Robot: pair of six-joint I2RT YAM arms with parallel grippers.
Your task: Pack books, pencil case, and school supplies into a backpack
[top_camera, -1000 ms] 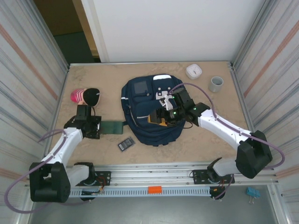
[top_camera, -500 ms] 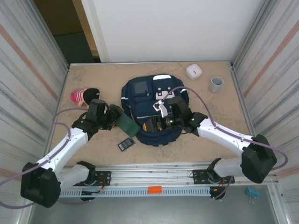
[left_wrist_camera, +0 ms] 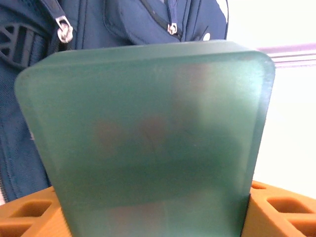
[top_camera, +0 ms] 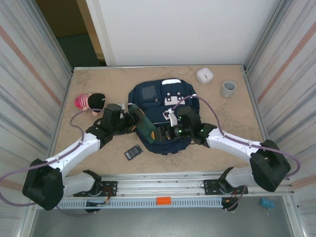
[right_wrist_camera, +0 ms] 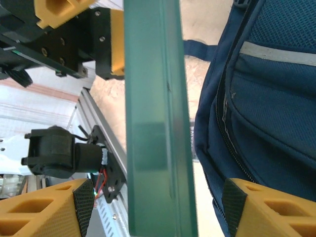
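Well, on the desk the backpack lies flat at the centre, with its front pockets up and its mouth toward six o'clock, by the arms.

The left arm reaches in from eight o'clock. The left claw is pinching the dark green book by one short end, so it slants over the seven o'clock part of the backpack. In the left wrist view the cover stands up between the orange fingers with the zip pockets behind it.

The right claw sits over the backpack's seven o'clock part with its jaws spread wide. Its wrist view shows the book edge-on between them, not touching either pad, and the backpack's zipped side at three o'clock.

The step in hand looks like passing the green book from the left claw to the right. Next, the free end likely needs gripping by the right claw, and the left claw could then let go.

The black rectangle waits on the desk at seven o'clock, unpacked.
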